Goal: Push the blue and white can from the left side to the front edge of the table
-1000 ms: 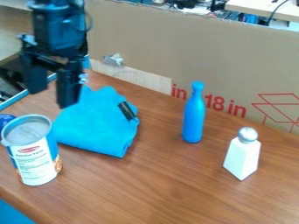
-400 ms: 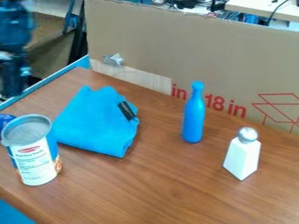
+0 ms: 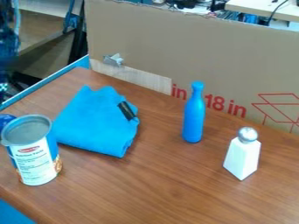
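At the far left edge, beyond the worktop's left rim, find the dark pincer (image 3: 5, 65), partly cut off by the view. Cannot tell whether open, closed or gripping anything. To its right and lower in view, see the bright blue cloth (image 3: 96, 122), lying folded in a bulky heap on the left part of the wood-brown worktop (image 3: 169, 183), with a short black strip (image 3: 126, 111) near its right side. Just in front of the cloth's left side, note an upright can (image 3: 36, 155) with a grey top, a white printed label and some blue at the sides; cannot tell whether touching the cloth. Behind the can, at the left edge, notice part of a rounded dark blue object (image 3: 5, 120).

Well to the right of the cloth, see a slim blue bottle (image 3: 193, 118), standing upright. Farther right and nearer the camera, find a white, tapered shaker (image 3: 241, 156) with a round silver top, also upright. Along the worktop's back, see a tall cardboard sheet (image 3: 175, 48) with red print low on its right part and a crumpled silver scrap (image 3: 113, 59) low on its left. Beyond it, at upper right, see a pale table (image 3: 265, 8) with a dark cable.
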### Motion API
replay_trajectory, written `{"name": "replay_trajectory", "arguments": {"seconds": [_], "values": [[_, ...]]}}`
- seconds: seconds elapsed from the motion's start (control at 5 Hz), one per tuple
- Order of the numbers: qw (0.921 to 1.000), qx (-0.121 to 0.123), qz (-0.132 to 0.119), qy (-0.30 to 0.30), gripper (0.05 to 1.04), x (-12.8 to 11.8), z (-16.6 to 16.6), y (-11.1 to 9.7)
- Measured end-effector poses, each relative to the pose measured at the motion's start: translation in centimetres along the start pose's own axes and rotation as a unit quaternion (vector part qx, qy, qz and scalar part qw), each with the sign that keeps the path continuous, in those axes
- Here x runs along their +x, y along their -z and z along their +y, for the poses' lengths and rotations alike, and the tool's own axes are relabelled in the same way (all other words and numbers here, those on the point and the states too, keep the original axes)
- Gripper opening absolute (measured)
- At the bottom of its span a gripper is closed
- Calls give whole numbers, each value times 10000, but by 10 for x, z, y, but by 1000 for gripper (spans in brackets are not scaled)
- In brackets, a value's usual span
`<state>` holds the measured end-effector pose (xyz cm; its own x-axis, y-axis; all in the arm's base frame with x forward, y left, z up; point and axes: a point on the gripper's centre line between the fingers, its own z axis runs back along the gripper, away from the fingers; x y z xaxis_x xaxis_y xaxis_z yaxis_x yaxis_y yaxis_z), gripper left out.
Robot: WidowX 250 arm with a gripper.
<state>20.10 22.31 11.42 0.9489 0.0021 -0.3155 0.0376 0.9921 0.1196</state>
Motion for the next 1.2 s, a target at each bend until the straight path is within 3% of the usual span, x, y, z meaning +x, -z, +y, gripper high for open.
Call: {"name": "replay_trajectory", "arguments": {"seconds": [0.2,0.4,0.6,0.8,1.2], "values": [[9996,94,-245,85,1001,7,1,12],[9994,151,-243,217,1001,13,-14,27],[9973,271,-234,638,998,22,-52,29],[9937,397,-376,983,997,33,-93,23],[9851,-102,-405,1670,997,36,-192,18]]}}
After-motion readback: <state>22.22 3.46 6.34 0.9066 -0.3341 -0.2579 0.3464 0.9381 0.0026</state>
